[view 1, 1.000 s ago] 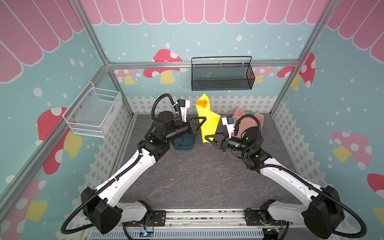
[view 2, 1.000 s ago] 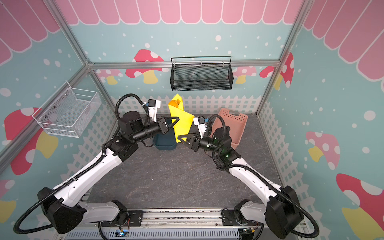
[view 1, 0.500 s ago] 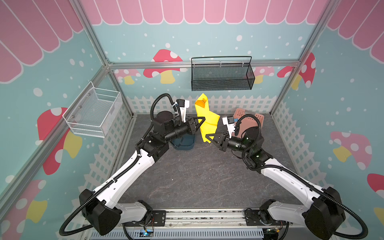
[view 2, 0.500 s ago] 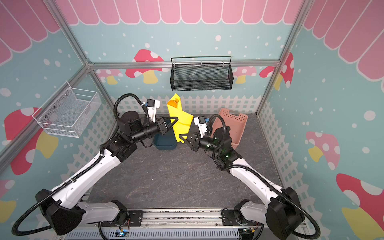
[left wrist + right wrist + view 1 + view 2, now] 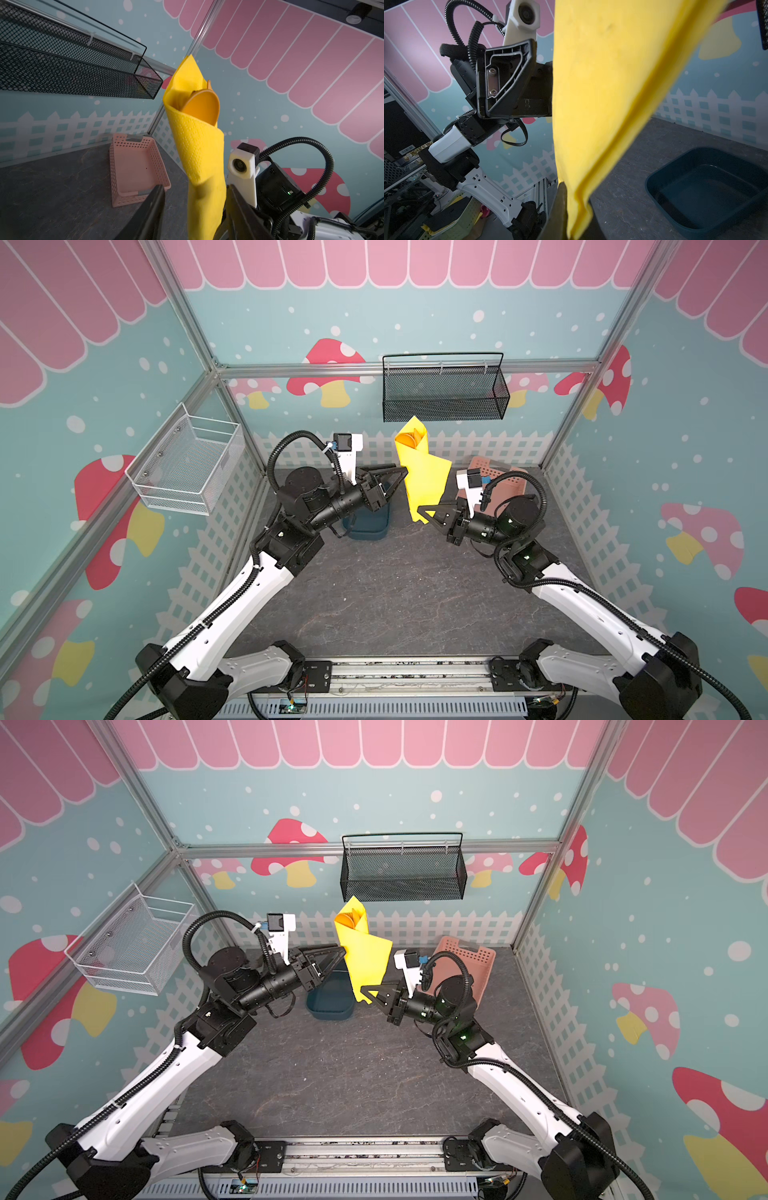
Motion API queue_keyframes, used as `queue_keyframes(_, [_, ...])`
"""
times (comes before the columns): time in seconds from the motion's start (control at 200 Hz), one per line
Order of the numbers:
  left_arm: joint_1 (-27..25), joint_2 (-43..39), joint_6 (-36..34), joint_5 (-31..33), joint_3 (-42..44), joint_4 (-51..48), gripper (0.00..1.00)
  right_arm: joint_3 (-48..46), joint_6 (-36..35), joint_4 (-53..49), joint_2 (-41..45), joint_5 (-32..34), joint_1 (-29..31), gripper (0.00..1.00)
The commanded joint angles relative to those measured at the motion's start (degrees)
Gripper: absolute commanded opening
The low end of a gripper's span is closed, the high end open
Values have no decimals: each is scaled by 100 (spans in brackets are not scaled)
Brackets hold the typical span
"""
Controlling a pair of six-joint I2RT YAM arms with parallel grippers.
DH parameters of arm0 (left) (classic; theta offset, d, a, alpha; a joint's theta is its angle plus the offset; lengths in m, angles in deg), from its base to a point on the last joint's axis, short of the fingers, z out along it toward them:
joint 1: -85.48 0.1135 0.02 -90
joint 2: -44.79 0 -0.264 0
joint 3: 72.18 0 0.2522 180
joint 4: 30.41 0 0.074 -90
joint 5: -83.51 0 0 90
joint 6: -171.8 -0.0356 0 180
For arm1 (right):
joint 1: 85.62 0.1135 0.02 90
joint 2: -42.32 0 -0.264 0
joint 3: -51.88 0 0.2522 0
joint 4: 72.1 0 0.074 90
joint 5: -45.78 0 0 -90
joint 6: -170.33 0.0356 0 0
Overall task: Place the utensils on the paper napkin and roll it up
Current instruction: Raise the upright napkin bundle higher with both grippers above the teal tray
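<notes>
- The paper napkin (image 5: 424, 477) is rolled into a yellow tube and stands nearly upright in the air above the back of the table (image 5: 395, 593), touching no surface.
- The utensils (image 5: 202, 107) sit inside the roll. Only orange tips show at its open top end, the round spoon bowl the plainest (the rest is hidden by the paper).
- The right gripper (image 5: 420, 511) is closed on the lower end of the roll. In the right wrist view the paper runs down between its dark fingers (image 5: 559, 207).
- The left gripper (image 5: 195, 188) stands with its jaws apart on either side of the roll, a little above the right gripper's grip. One finger is clearly apart from the paper; the other is just beside it, and I cannot tell whether it touches.
- A dark blue tub (image 5: 330, 1006) rests on the table below and behind the left gripper, with no item visible inside it.
- A pink basket (image 5: 137, 166) lies on the table behind the right arm, near the back corner.
- A black mesh basket (image 5: 444, 393) hangs on the back wall just above the roll's top in both top views.
</notes>
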Motion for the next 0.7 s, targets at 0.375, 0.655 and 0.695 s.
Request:
queue_keyframes(0.375, [-66,-117,-267,-1791,115,1079,60,549,-417,570,188,-681,36,0])
queue_keyframes(0.655, [-111,-110,-257,-1822,32,1293,60,565,-382,634,161,-881,38,0])
queue_keyframes(0.695, [-108,-76,-257,-1825,-12,1291,60,556,-390,648,168,-917,38,0])
